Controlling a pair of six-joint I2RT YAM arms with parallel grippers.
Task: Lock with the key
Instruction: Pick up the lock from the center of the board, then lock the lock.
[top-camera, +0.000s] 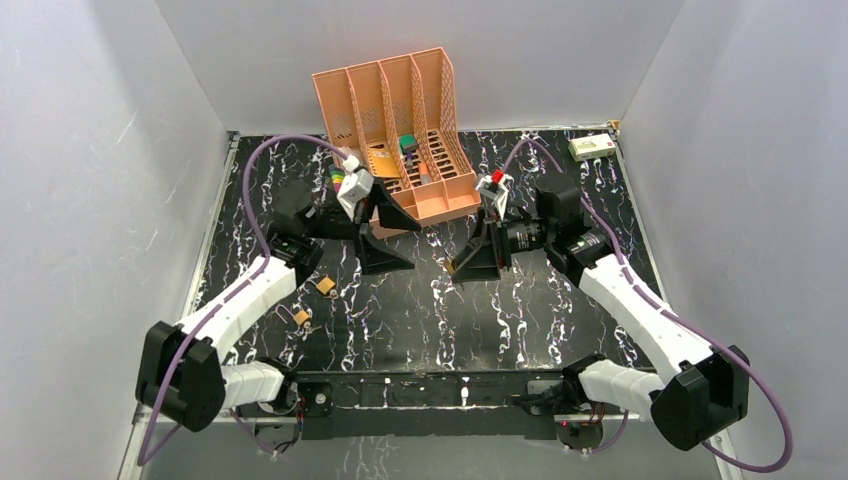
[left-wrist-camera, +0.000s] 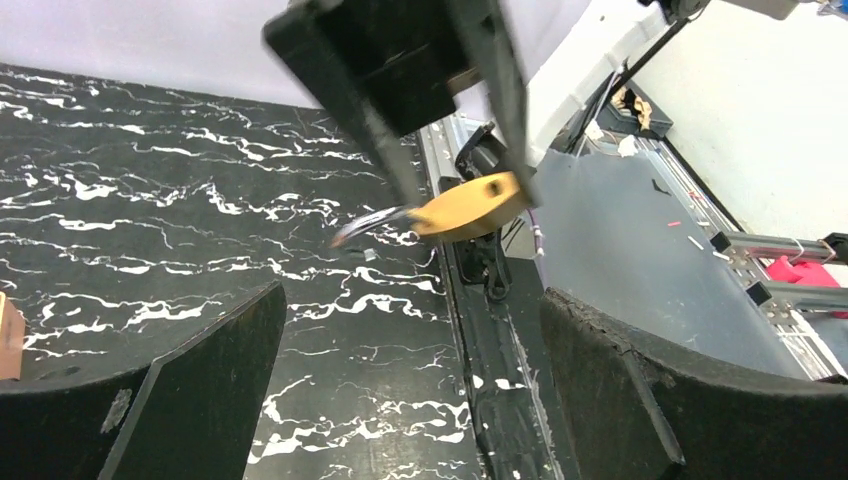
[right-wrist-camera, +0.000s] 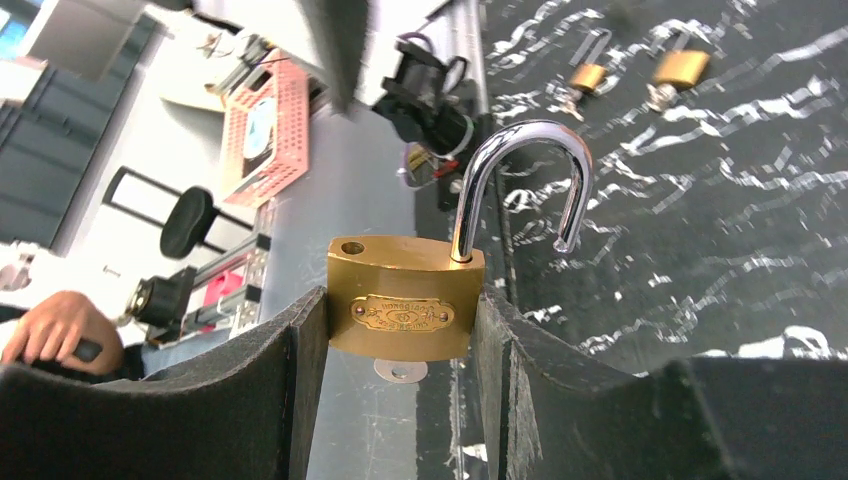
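Brass padlock (shackle open) pinched in right hand, key beneath; left hand spread.

left gripper faces right gripper (mid-table) | two padlocks near left arm

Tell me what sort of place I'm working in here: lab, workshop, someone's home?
Most likely a robotics lab test cell: white panels wall in the black marbled table, and the right wrist view shows metal framing and a stool on the open floor beyond it.
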